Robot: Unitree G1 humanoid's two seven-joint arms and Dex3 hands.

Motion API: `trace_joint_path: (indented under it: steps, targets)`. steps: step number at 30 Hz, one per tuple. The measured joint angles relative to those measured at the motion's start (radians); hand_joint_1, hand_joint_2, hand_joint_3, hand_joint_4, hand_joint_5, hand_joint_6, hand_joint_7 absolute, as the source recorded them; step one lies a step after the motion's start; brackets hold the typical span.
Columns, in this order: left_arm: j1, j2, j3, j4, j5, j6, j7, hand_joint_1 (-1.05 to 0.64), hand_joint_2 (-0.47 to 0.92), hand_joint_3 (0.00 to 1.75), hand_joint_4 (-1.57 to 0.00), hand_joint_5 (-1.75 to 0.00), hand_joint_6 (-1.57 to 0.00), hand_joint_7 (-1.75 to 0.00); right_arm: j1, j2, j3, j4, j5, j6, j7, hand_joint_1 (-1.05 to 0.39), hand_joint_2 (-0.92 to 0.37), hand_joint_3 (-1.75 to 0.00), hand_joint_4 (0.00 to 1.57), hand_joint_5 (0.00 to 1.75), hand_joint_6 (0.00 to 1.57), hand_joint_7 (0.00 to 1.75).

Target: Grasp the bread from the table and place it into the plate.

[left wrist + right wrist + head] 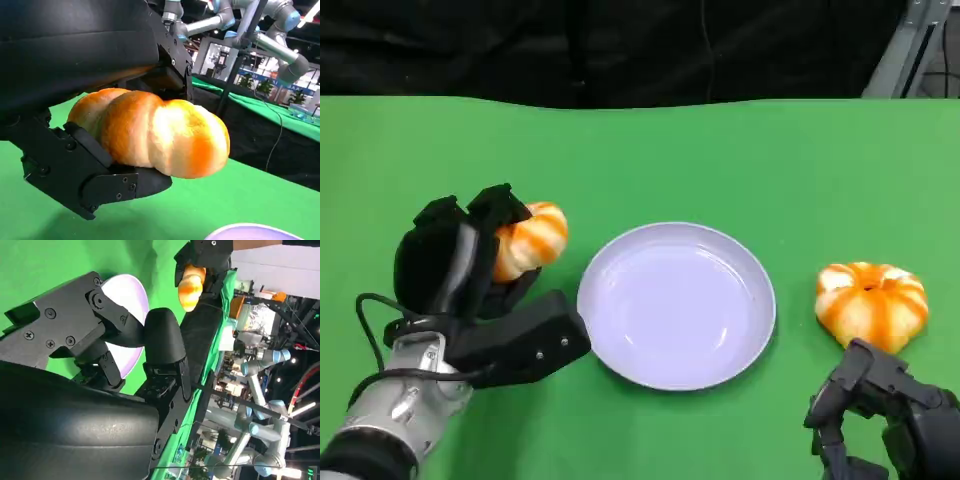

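Note:
An orange-and-white striped bread [532, 240] is gripped by my left hand [460, 275], left of the lavender plate [675, 305]. In the left wrist view the bread [155, 132] sits between the black fingers [85, 165], lifted off the green cloth, with the plate's rim [250, 231] just below it. A second striped bread [872, 302] lies on the table right of the plate. My right hand [885, 420] hangs near that bread, at the front right, holding nothing. The right wrist view shows its fingers [160, 340] apart, the plate [131, 290] beyond them, and the held bread [190, 282] farther off.
Green cloth covers the table [640, 160]. A black curtain [620, 45] runs along its far edge. A cable [370, 330] loops beside my left wrist. Other robot arms [270, 30] stand in the background.

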Motion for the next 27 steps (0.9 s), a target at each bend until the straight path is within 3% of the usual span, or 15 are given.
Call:
trace_joint_path:
  steps: [8,10,16,25,27]
  targets:
    - [0.011,-0.043,-0.041,-0.168,0.03,-0.028,-0.039,-0.1,0.57,0.95,-0.7,-1.72,-0.83,-1.32,-0.007,0.001,-0.005,0.003,-0.011,0.0,-0.003,-0.13,-0.55,-1.14,0.81,1.75,0.72,1.59]
    - [0.012,-0.049,-0.049,-0.174,0.032,-0.024,-0.056,-0.09,0.66,0.76,-0.7,-1.58,-0.83,-1.13,-0.005,0.002,-0.005,0.004,-0.019,0.0,-0.008,-0.16,-0.54,-1.14,0.82,1.75,0.73,1.59]
    - [0.01,-0.146,-0.151,-0.2,0.076,-0.021,-0.162,-0.07,0.73,0.59,-0.71,-1.53,-0.9,-0.9,-0.007,0.022,0.012,0.001,-0.059,0.003,-0.029,-0.17,-0.54,-1.14,0.81,1.75,0.72,1.58]
    - [-0.007,-0.154,-0.155,-0.206,0.084,-0.021,-0.179,-0.11,0.79,0.52,-0.67,-1.61,-0.88,-0.94,-0.002,0.022,0.007,0.001,-0.064,0.002,-0.036,-0.17,-0.54,-1.14,0.81,1.75,0.73,1.58]
    - [-0.008,-0.157,-0.159,-0.2,0.085,-0.022,-0.183,-0.1,0.83,0.43,-0.67,-1.64,-0.84,-1.06,-0.001,0.022,0.007,0.001,-0.064,0.002,-0.039,-0.17,-0.55,-1.14,0.81,1.75,0.73,1.57]
